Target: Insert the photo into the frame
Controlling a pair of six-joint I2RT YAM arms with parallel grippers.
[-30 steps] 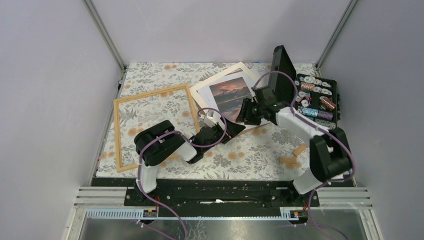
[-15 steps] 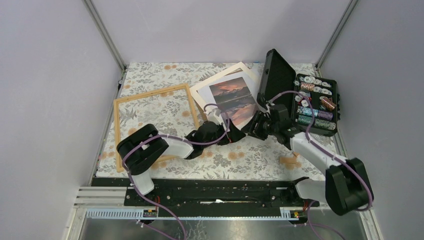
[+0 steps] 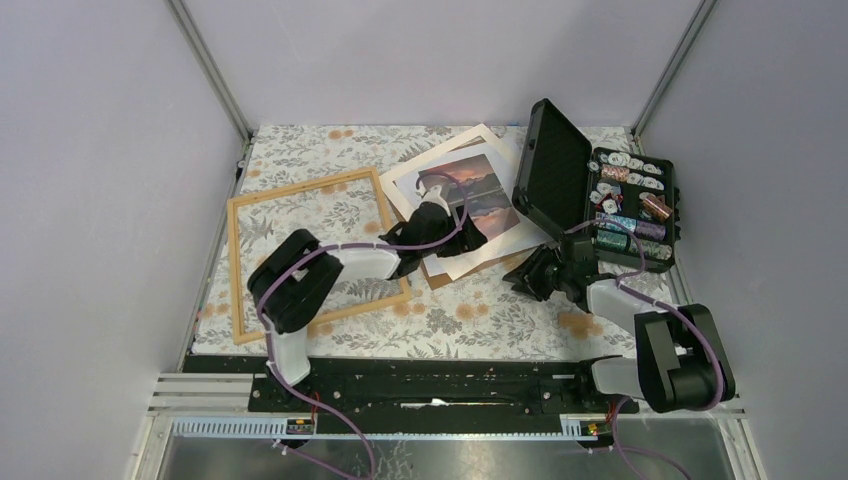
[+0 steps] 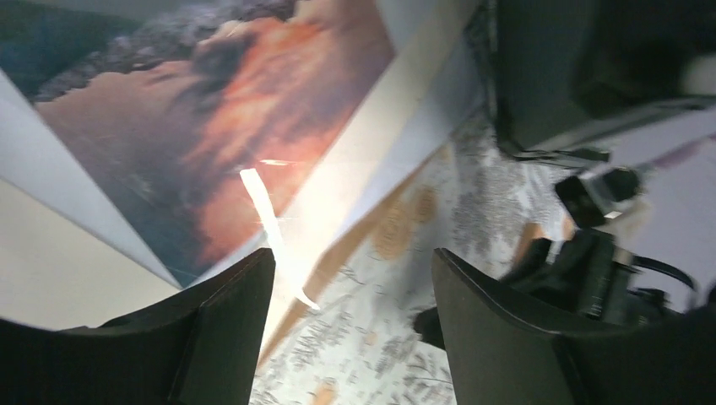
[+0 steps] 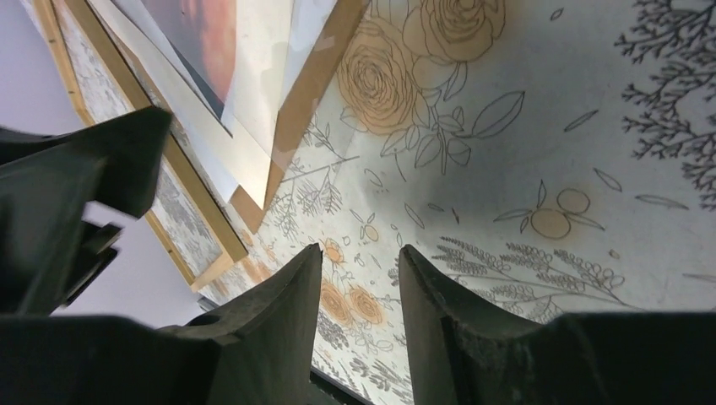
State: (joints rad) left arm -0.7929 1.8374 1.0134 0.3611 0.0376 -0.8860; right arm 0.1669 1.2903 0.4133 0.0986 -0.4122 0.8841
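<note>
The photo (image 3: pixel 478 192) lies just right of the frame (image 3: pixel 300 186), not yet inside. Your left pincer (image 4: pixel 350 287) has moved over its near edge, jaws apart, empty. Your right pincer (image 5: pixel 359 253) has backed away, half-open, empty. The pickup is next.

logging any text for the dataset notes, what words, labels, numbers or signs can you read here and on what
None can be read in any view.
The rolls in the black case carry coloured patterns, too small to tell any lettering.
The photo, the frame and the floral cloth show no print.
</note>
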